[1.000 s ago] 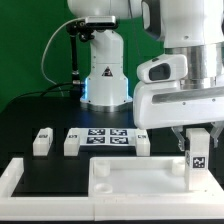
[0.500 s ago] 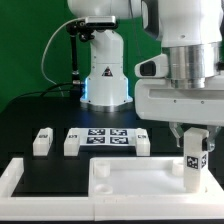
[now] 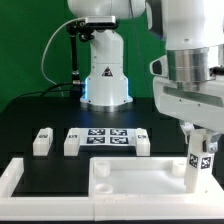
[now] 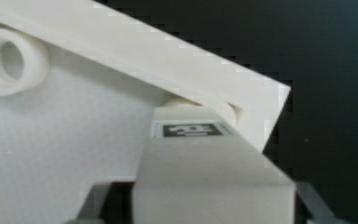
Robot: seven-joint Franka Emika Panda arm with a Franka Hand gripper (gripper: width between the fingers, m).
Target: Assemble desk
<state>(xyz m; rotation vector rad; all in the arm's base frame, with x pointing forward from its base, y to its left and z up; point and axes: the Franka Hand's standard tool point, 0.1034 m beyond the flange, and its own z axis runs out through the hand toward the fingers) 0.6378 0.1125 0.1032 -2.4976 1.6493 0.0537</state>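
The desk's flat white top panel (image 3: 130, 181) lies at the front, inside the rail. A white block leg (image 3: 198, 165) with a black-and-white tag stands upright on the panel's corner at the exterior view's right. My gripper (image 3: 199, 143) comes down from above and is shut on that leg. In the wrist view the leg (image 4: 202, 165) runs from between my fingers down to the panel's corner (image 4: 247, 95), and a round hole (image 4: 2, 60) shows in another part of the panel. Three more legs (image 3: 41, 141) (image 3: 72, 141) (image 3: 141, 143) lie on the black mat behind.
The marker board (image 3: 107, 138) lies flat between the loose legs. A large white rail (image 3: 20, 176) frames the mat at the front left. The robot's base (image 3: 105, 70) stands at the back, with a green wall behind it.
My gripper has turned about its upright axis with the leg in it; the leg's tag now sits tilted. The leg stays at the same corner of the panel.
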